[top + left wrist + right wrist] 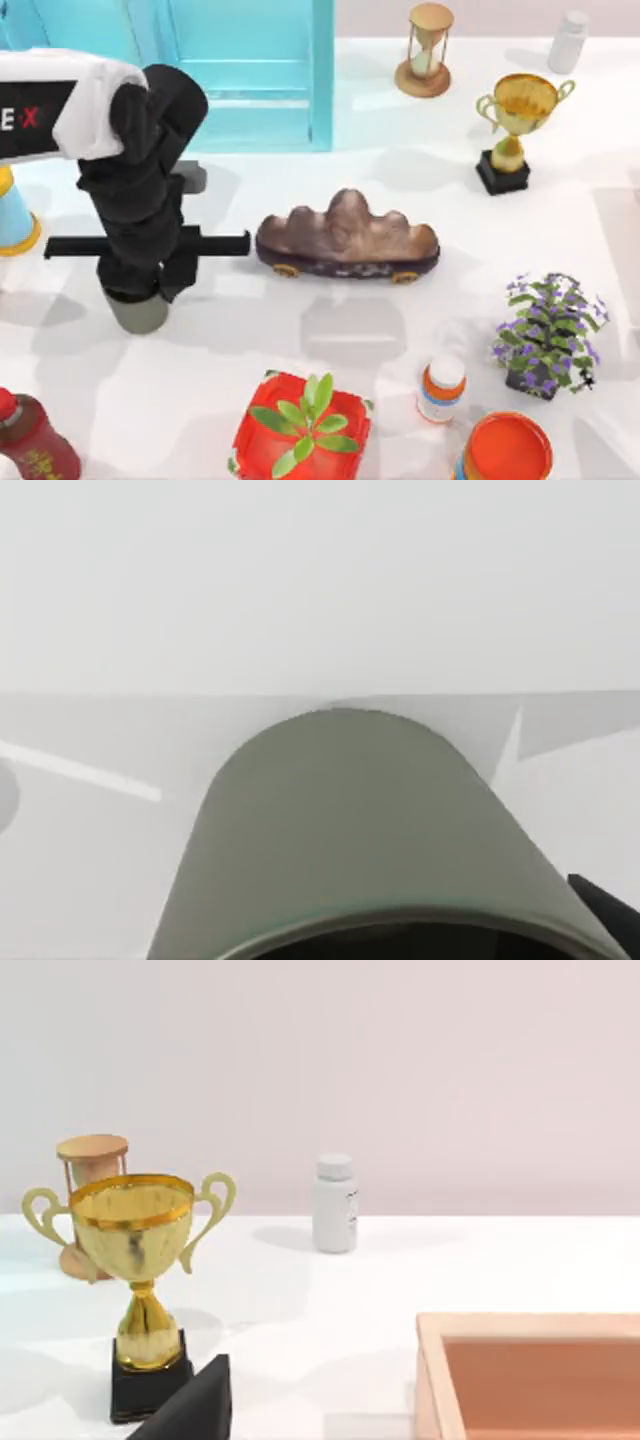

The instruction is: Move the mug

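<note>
Mug (137, 312): small olive-grey cylinder, slightly tapered, matte plain wall, no handle visible. Upright on the white tabletop (400, 340), left half of it. Sits directly under the left claw (140, 292), whose black body covers the mug's top from above; just the lower wall pokes out below it. Left wrist view: mug (350, 830) very close to the claw, its curved grey-green wall seen lengthwise, rim and dark hollow inside at the near end. A black fingertip (610, 905) lies just beside the rim; contact cannot be told.
</note>
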Robot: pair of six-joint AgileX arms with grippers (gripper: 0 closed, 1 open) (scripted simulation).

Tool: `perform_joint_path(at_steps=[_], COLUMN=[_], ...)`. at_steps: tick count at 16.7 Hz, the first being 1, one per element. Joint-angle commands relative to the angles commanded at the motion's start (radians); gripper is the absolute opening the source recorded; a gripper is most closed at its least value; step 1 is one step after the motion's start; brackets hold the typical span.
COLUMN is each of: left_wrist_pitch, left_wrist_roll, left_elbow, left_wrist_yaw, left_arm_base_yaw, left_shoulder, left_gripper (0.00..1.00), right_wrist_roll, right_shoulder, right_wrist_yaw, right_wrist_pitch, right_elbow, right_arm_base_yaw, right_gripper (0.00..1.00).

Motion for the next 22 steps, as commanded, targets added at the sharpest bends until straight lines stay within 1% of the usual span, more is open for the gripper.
perform_joint_path(at_steps=[3, 7, 11, 14, 17, 20, 22], left_wrist_pitch=[0.043, 0.065, -0.030, -0.137, -0.244, -0.312, -0.324], left_wrist_roll=[0.095, 0.349, 0.643, 0.802, 0.866, 0.855, 0.847], left_elbow=[0.084, 0.219, 0.291, 0.309, 0.311, 0.305, 0.303], left_wrist_yaw=[-0.001, -0.010, -0.021, -0.018, 0.005, 0.038, 0.046], left_arm_base_yaw=[0.095, 0.328, 0.578, 0.726, 0.815, 0.844, 0.846], left_shoulder=[-0.053, -0.118, -0.098, -0.059, -0.012, 0.019, 0.025], left_gripper=[0.00, 0.00, 0.00, 0.00, 0.00, 0.00, 0.00], right_wrist_roll=[0.000, 0.000, 0.000, 0.000, 0.000, 0.000, 0.000], right_shoulder=[0.000, 0.000, 0.000, 0.000, 0.000, 0.000, 0.000], right_wrist_yaw=[0.000, 0.000, 0.000, 0.000, 0.000, 0.000, 0.000], right_wrist_pitch=[0.000, 0.000, 0.000, 0.000, 0.000, 0.000, 0.000], right_elbow=[0.000, 0.000, 0.000, 0.000, 0.000, 0.000, 0.000], right_arm_base_yaw=[0.000, 0.000, 0.000, 0.000, 0.000, 0.000, 0.000], right_gripper=[1.00, 1.00, 1.00, 1.00, 1.00, 1.00, 1.00])
